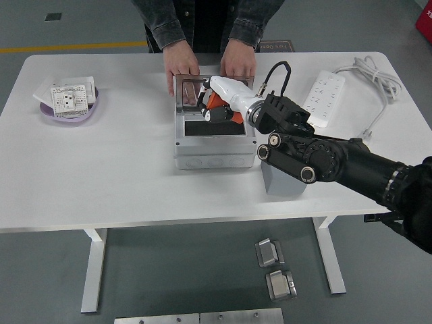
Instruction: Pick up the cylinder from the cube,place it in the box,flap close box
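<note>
Reaching over the grey box (212, 138), right hand (214, 101) curled against the raised lid (196, 93); holding anything, cannot tell. Cylinder not visible. Person's hands (181, 67) steadying lid's top edge.

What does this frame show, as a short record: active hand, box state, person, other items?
active hand: right hand, over the open box's rear, at the lid; grasp unclear
box: grey box, lid raised
person: both hands on the lid's top edge
cube: grey cube right of the box
other: purple bowl far left; power strip far right
</note>
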Controlling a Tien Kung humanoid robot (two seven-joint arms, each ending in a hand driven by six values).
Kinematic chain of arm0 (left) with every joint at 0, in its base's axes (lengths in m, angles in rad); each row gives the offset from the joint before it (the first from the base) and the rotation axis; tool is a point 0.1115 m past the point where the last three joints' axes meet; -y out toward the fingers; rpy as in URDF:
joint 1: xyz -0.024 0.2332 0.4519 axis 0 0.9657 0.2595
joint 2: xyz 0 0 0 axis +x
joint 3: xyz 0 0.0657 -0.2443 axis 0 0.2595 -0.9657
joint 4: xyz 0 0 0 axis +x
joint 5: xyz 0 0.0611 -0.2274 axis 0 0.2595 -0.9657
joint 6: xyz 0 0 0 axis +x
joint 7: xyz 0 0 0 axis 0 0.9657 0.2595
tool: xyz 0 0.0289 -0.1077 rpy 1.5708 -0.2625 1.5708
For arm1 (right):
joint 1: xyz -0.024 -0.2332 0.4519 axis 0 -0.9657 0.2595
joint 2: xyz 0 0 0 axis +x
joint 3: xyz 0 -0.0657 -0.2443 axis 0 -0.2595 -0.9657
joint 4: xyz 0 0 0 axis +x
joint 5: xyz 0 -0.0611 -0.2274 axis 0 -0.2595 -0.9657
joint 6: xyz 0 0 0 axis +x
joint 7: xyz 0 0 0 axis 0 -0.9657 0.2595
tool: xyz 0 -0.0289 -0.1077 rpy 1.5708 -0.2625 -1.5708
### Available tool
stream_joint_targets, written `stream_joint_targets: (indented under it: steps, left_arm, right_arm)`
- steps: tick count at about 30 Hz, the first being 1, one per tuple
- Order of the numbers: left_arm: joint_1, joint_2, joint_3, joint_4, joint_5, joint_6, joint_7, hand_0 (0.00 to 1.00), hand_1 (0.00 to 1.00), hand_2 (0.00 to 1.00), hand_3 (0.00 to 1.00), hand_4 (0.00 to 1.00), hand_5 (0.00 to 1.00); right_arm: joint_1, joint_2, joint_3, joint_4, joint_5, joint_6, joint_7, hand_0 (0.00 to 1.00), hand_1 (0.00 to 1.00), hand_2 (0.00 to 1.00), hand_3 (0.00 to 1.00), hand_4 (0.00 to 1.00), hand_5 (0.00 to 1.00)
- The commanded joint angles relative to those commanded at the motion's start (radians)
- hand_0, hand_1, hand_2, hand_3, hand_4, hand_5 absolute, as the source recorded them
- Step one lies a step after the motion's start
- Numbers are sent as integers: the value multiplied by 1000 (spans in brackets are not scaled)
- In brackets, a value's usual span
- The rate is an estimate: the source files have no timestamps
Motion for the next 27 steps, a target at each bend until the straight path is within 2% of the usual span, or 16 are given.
stream_joint_targets:
  steps: [5, 18, 26, 27]
  left_arm:
    - [0, -2, -14, -6, 17, 0, 0, 622, 628, 598, 684, 714, 269]
    - [-1, -5, -26, -10, 31, -1, 1, 622, 629, 598, 684, 714, 268]
    - [1, -6, -28, -10, 31, -1, 0, 622, 628, 599, 685, 714, 268]
    - [0, -6, -29, -10, 32, -1, 0, 622, 628, 598, 684, 715, 268]
  right_arm:
    - [-15, 0, 35, -19, -35, 37, -10, 79, 145, 271, 280, 2, 2]
    - [-25, -2, 26, -3, 17, 18, -12, 92, 158, 275, 283, 2, 2]
    - [-30, -10, 16, 2, 53, 41, -4, 97, 167, 286, 300, 2, 2]
    - [-30, -10, 15, 1, 56, 46, -2, 160, 232, 310, 423, 107, 73]
